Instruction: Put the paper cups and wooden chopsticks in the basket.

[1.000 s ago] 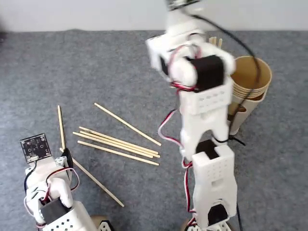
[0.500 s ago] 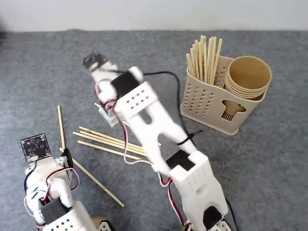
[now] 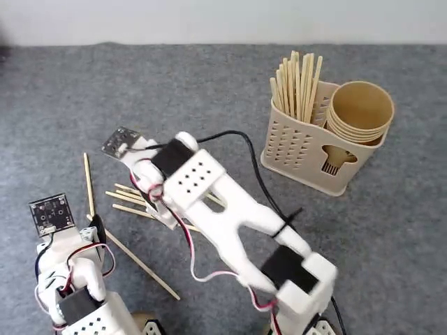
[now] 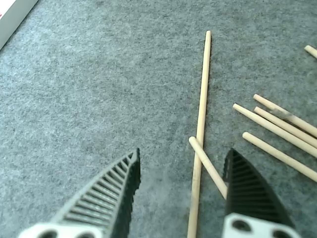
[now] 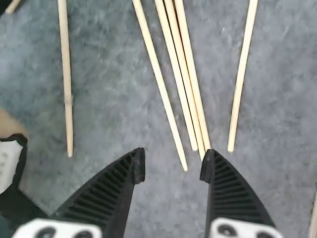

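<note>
Several loose wooden chopsticks [image 3: 119,196] lie on the grey mat at the left. My right gripper [image 5: 173,166] hovers open just above the near ends of a tight bunch of chopsticks [image 5: 181,74], with single sticks [image 5: 64,74] on either side. In the high view the right arm [image 3: 209,202] stretches across these sticks. My left gripper [image 4: 183,156] is open low over a long chopstick [image 4: 200,124] and the end of a crossing one [image 4: 208,168]. The beige basket [image 3: 300,150] at the back right holds a bundle of chopsticks [image 3: 297,84] and stacked paper cups [image 3: 360,112].
One chopstick [image 3: 140,262] lies diagonally near the left arm's base [image 3: 70,293]. A cable [image 3: 255,167] runs along the right arm. Open grey mat stretches behind the loose sticks and in front of the basket.
The right arm has swung from above the basket leftward and lowered over the loose chopsticks. The left arm has not moved.
</note>
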You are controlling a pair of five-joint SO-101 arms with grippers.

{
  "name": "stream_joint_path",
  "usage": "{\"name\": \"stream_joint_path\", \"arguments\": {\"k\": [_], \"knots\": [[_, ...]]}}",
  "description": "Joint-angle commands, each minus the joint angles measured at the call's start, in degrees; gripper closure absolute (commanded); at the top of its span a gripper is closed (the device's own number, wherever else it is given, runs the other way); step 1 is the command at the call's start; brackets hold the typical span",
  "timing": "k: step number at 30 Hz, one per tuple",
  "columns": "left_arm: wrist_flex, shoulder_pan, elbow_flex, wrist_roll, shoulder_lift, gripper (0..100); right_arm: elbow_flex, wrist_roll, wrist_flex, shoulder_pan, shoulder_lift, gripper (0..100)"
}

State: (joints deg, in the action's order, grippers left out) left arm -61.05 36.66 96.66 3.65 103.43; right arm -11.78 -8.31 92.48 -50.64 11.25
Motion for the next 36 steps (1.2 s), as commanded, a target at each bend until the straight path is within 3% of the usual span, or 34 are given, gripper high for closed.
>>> {"name": "stream_joint_path", "arguments": {"k": [1,6,18,22,30,36], "knots": [[0.79,0.0,-0.22,-0.18,0.88,74,11.87,-0.97,-13.32,0.92,-5.23,80.1],[0.79,0.0,-0.22,-0.18,0.88,74,20.84,-1.05,-28.26,0.92,-5.23,80.1],[0.79,0.0,-0.22,-0.18,0.88,74,21.19,-2.29,-40.4,2.51,2.42,80.1],[0.79,0.0,-0.22,-0.18,0.88,74,19.6,-6.77,-40.66,1.45,5.14,80.1],[0.79,0.0,-0.22,-0.18,0.88,74,13.98,-6.86,-39.78,1.45,13.05,80.4],[0.79,0.0,-0.22,-0.18,0.88,74,4.57,-7.03,-32.48,1.27,19.12,98.9]]}}
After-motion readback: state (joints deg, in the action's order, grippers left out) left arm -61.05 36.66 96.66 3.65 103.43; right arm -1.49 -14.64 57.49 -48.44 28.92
